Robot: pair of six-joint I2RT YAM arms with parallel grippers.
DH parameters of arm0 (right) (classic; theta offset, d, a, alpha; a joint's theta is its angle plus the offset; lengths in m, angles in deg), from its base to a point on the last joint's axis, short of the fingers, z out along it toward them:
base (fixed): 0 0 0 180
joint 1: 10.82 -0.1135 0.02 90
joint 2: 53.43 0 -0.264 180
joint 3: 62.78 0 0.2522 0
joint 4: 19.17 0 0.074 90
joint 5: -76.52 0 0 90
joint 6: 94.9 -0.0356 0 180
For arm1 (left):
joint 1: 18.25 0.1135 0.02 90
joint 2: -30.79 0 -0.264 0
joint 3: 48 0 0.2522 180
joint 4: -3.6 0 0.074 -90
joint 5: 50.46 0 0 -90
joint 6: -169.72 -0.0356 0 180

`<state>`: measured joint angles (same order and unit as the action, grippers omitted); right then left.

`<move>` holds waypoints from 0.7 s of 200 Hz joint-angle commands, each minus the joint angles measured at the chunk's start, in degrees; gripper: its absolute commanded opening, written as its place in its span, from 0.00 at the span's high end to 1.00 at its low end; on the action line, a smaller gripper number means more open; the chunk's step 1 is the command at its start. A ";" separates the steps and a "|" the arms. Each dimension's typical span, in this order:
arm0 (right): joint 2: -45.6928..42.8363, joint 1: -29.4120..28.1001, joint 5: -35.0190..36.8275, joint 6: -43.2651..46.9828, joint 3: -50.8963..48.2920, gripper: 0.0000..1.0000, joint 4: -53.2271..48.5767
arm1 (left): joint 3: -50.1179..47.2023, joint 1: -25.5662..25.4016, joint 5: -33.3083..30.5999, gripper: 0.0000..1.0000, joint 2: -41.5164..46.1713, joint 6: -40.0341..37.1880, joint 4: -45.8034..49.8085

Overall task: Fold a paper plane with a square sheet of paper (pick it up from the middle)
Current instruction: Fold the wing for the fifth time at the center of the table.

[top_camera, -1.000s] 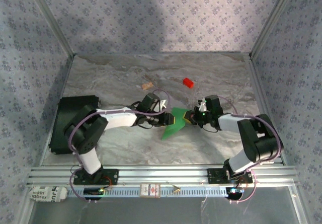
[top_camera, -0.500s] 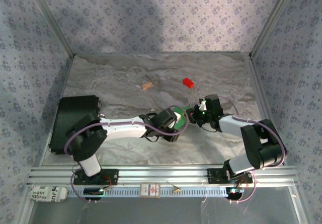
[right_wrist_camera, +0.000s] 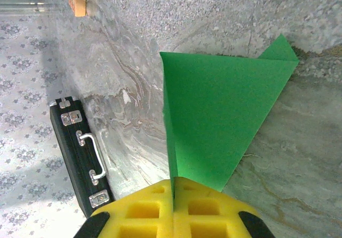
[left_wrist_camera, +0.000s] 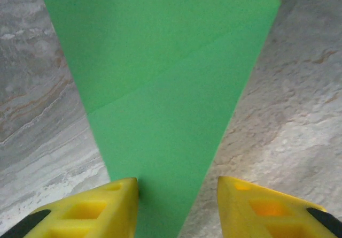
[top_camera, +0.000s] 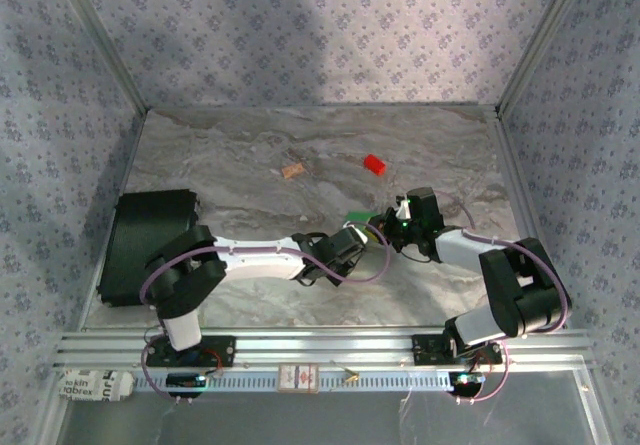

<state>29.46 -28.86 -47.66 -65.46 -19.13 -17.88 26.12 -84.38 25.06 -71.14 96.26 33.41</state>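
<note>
Nearest the bases, around the middle of the table, the two arms meet almost nose to nose over the green paper. It lies just past centre toward 1 o'clock, largely hidden from above by the wrists. The right gripper has its yellow fingers pressed tight together, with an edge of the paper pinched in the seam between them. From that wrist the paper spreads toward 12 o'clock as a folded wedge, with a small flap poking out at 1 o'clock. The left gripper comes in from 9 o'clock with its fingers partly apart, straddling the narrow end of the paper. The finger at 7 o'clock seems to touch the paper's edge and the other stands clear with bare table in the gap, so this gripper grips nothing. A slanting crease crosses the paper in that view. I judge this to be mid-fold, with the right gripper anchoring and the left placed to press or take hold. The next move calls for the left fingers to close squarely on the layers, or bear down along the crease, without tugging the thin paper out of the pinch or buckling it. Farther off, a black case lies at 9 o'clock. Beyond the grippers sit a small red block toward 12 o'clock and a tan piece toward 11, both apart from the paper.
</note>
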 commanded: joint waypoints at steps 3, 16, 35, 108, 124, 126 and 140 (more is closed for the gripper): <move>-1.11 -0.33 0.86 -0.71 0.56 0.96 -1.11 | 1.43 -0.49 -1.69 0.60 -0.77 -1.51 1.75; -1.15 -0.33 0.82 -0.70 0.61 0.96 -1.16 | 1.51 -0.48 -1.86 0.62 -0.90 -1.46 1.77; -1.13 -0.28 0.91 -0.62 0.54 0.96 -1.16 | 1.49 -0.58 -2.30 0.66 -0.90 -1.51 1.87; -1.11 -0.24 0.86 -0.53 0.52 0.96 -1.20 | 1.43 -0.74 -3.38 0.74 -1.21 -1.94 2.14; -1.15 -0.24 0.70 -0.58 0.61 0.96 -1.03 | 1.31 -0.83 -3.79 0.72 -1.25 -2.16 2.14; -1.13 -0.24 0.69 -0.54 0.61 0.96 -1.06 | 1.33 -0.84 -3.84 0.72 -1.25 -2.20 2.12; -1.14 -0.22 0.69 -0.53 0.67 0.97 -1.06 | 1.35 -0.93 -4.34 0.69 -1.28 -2.37 2.21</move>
<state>29.46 -28.86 -47.29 -65.54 -19.13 -17.90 26.14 -84.79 22.74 -71.66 94.94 34.13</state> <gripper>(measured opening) 0.052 0.293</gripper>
